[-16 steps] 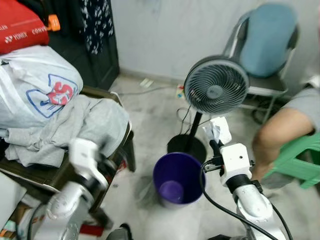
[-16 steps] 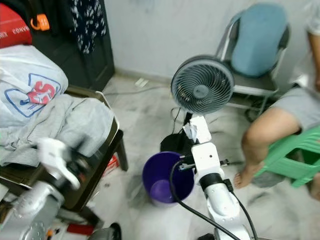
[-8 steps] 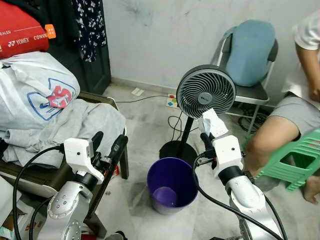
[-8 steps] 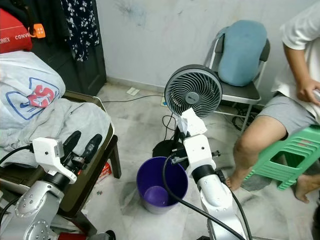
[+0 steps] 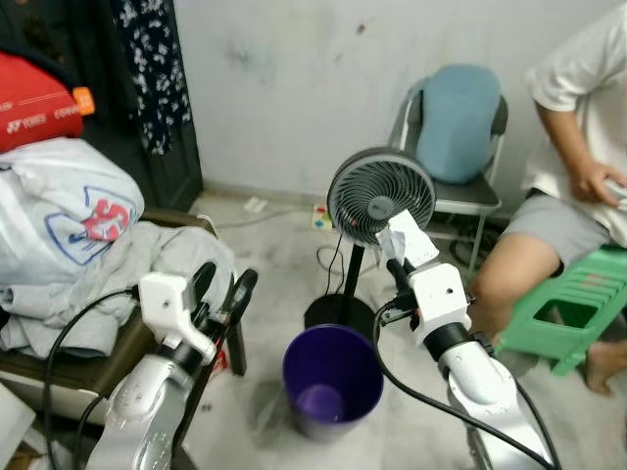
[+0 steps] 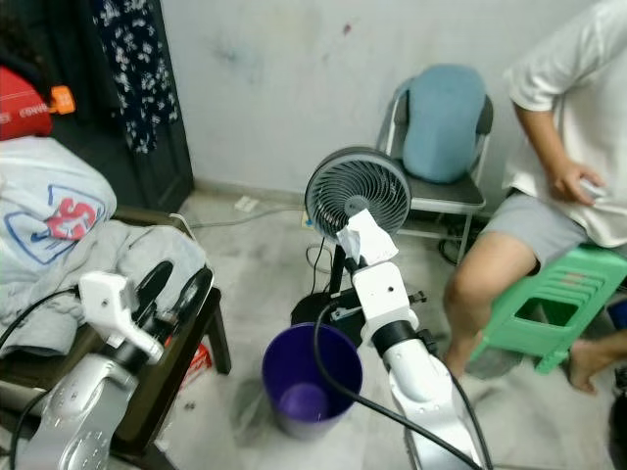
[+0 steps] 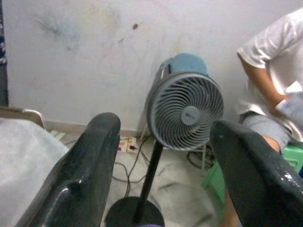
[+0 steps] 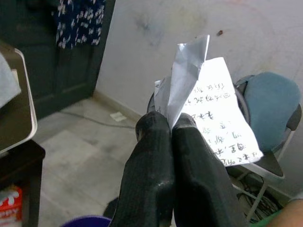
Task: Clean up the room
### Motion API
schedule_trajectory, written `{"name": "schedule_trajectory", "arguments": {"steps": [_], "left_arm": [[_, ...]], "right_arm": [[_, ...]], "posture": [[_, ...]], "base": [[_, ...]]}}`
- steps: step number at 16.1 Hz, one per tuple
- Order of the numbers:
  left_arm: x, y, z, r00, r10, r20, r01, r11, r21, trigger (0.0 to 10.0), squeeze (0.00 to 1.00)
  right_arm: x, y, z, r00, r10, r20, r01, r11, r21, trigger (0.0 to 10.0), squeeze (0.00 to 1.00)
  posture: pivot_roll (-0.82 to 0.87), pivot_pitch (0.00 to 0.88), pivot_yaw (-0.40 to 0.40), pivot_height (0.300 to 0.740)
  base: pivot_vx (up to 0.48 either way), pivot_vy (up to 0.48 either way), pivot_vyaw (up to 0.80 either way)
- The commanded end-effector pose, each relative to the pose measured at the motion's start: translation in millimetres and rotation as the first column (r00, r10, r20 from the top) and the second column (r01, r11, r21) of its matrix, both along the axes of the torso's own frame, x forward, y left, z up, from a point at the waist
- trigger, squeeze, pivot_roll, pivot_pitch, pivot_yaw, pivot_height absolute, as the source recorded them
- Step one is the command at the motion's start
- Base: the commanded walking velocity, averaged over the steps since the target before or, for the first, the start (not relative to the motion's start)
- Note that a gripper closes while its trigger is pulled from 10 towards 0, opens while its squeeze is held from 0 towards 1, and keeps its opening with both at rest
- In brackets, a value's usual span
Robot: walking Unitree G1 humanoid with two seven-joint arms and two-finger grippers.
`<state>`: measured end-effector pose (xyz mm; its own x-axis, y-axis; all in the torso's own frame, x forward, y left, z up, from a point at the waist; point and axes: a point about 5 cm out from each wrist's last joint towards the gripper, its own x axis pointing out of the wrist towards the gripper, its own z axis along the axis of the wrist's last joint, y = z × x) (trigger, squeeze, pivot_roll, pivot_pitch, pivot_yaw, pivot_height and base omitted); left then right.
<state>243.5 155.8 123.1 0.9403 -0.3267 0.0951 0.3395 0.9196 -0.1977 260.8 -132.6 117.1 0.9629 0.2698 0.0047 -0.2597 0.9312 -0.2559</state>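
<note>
Right gripper [image 8: 165, 124] is pinched tight on a crumpled sheet of paper [image 8: 208, 111] with handwriting on it, held up in front of the pedestal fan [image 5: 380, 196]. Paper looks light and floppy, likely creases further; the edge pinch near the crumple seems adequate, no slip risk apparent. Right arm is raised, forearm angled up, gripper above and just beyond the far rim of the purple bin [image 5: 333, 377] on the floor. Probably needs to come back over the bin's mouth before release. Left gripper [image 5: 225, 294] is spread wide and empty, raised beside the chair piled with grey clothes [image 5: 147, 264]. A person sits on a green stool [image 5: 573, 308] at right.
</note>
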Motion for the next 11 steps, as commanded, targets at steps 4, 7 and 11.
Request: {"name": "schedule_trajectory", "arguments": {"steps": [4,7,11], "left_arm": [[-0.7,2.3,-2.5,1.0,0.005,-0.009,-0.005,1.0,0.008,10.0,0.0],[0.6,2.9,-2.4,1.0,-0.004,-0.008,0.004,1.0,0.016,10.0,0.0],[0.7,2.9,-3.6,1.0,-0.004,-0.013,0.005,1.0,0.018,10.0,0.0]], "right_arm": [[4.1,2.8,4.0,1.0,0.019,0.014,-0.019,1.0,-0.003,10.0,0.0],[2.6,4.5,2.5,1.0,0.019,0.013,-0.019,1.0,-0.002,10.0,0.0],[4.2,5.3,2.8,1.0,0.022,0.016,-0.022,1.0,-0.002,10.0,0.0]], "posture": [[-0.01,0.023,-0.053,0.74],[-0.01,0.026,-0.05,0.74],[-0.01,0.026,-0.049,0.74]], "base": [[0.344,0.0,0.0],[0.356,0.0,0.0],[0.342,0.0,0.0]]}}
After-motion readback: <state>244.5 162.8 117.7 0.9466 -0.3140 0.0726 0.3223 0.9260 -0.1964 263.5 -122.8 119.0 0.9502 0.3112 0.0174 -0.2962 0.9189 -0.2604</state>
